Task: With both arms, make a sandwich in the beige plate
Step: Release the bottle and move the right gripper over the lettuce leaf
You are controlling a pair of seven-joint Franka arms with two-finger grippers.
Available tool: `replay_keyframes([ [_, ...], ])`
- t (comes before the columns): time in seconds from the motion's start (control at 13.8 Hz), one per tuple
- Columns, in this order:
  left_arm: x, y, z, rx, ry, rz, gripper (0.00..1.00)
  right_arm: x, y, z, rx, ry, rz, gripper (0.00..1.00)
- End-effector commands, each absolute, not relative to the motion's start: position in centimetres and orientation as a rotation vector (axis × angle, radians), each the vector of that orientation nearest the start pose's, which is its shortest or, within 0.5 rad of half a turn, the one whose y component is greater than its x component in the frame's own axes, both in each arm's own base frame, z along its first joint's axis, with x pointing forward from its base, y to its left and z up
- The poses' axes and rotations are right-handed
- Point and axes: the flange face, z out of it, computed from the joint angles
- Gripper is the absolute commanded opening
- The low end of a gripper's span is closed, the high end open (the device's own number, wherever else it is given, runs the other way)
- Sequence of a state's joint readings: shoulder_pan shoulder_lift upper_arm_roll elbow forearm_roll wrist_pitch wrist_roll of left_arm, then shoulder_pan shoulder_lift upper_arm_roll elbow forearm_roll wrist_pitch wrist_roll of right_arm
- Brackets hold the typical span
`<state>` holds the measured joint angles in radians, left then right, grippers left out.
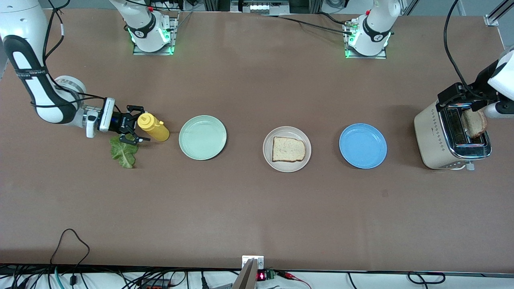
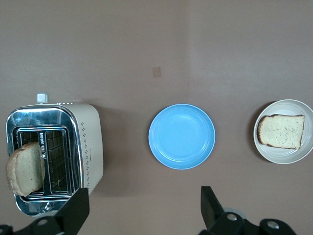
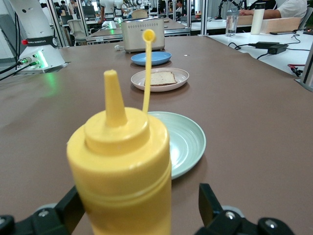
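Front view shows one bread slice (image 1: 288, 149) lying flat in the beige plate (image 1: 270, 157) at the middle of the table (image 1: 257, 208), between the mint-green plate (image 1: 202, 137) and the blue plate (image 1: 363, 145). A second slice (image 1: 474, 123) stands up out of the toaster (image 1: 451, 138) at the left arm's end of the table, and the left gripper (image 2: 142, 208) hangs over that end with its jaws spread wide and nothing between them. At the right arm's end the right gripper (image 1: 131, 130) sits low with released jaws flanking the yellow squeeze bottle (image 1: 153, 127), its lower finger just over the lettuce leaf (image 1: 124, 151) that lies on the table nearer the front camera; whether it touches either I cannot tell. The sandwich looks barely begun: base slice placed, leaf and top slice outstanding. Next, I judge, the right jaws must drop onto the leaf rather than the bottle, then carry it to the beige plate.
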<state>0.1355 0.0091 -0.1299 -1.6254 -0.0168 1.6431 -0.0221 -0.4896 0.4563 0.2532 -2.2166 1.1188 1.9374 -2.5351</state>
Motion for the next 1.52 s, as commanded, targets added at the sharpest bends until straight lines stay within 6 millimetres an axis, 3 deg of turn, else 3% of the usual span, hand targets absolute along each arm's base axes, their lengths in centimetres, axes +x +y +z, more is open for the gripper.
replay_keyframes([
  [0.0,56.1,0.1,60.0,-3.151,-0.030,-0.027,1.00,48.7,-8.8,17.5,-1.605,-1.452,-0.954,1.00],
  [0.14,56.2,0.3,59.9,-3.151,-0.040,-0.022,1.00,48.5,-11.3,17.8,-1.615,-1.491,-0.929,1.00],
  [0.36,56.2,0.8,59.9,-3.151,-0.054,-0.022,1.00,50.3,-12.5,21.2,-1.646,-1.543,-0.911,1.00],
  [0.58,56.2,0.8,59.9,-3.151,-0.057,-0.022,1.00,53.3,-13.2,23.9,-1.859,-1.427,-0.753,1.00],
  [0.87,56.2,2.1,59.7,-3.148,-0.095,-0.017,1.00,55.1,-14.2,24.6,-2.286,-0.953,-0.506,1.00],
  [1.01,56.2,2.1,59.7,-3.142,-0.092,-0.017,1.00,56.0,-13.6,24.9,-2.452,-0.738,-0.373,1.00],
  [1.16,56.2,1.9,59.7,-3.142,-0.085,-0.015,1.00,58.4,-11.7,26.5,-2.647,-0.768,-0.344,1.00],
  [1.45,56.1,2.0,59.5,-3.142,-0.087,-0.007,1.00,59.8,-8.9,26.7,-2.902,-0.589,-0.224,1.00],
])
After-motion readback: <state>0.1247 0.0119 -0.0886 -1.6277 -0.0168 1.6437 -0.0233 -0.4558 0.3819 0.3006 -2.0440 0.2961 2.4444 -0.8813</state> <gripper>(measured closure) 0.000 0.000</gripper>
